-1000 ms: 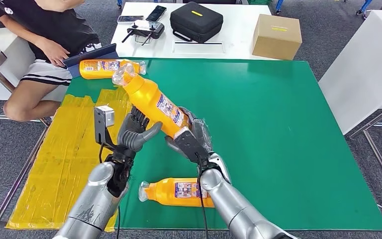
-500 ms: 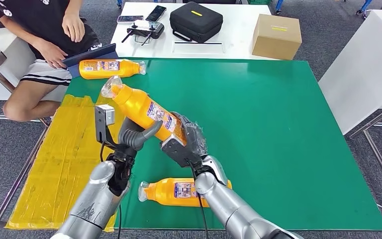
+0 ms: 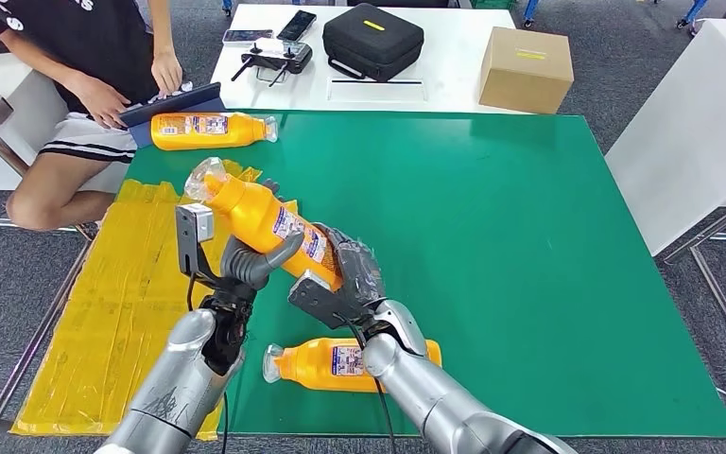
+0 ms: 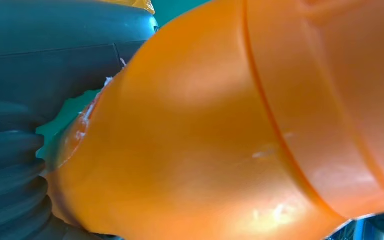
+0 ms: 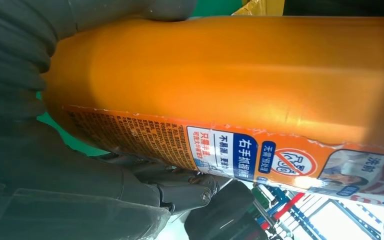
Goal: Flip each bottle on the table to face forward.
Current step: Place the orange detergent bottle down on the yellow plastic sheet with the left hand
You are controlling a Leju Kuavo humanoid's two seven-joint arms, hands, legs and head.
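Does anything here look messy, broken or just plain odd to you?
Nothing is spilled or broken. The oddest thing is the wrinkled yellow plastic sheet lying spread over the green table's left side. The orange plastic bottle tilts in mid-air only because the left hand and right hand hold it.

Held bottle (image 5: 230,85) label reads "右手抓握".

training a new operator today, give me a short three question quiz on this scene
1. True or false: both hands grip the raised orange plastic bottle.
2. How many orange bottles lie flat on the green table?
3. Which way does the raised bottle's clear cap end point: A) toward the person, B) toward the cardboard box?

Key: 1 true: left hand and right hand hold it. 2 two: far bottle, near bottle. 3 A.
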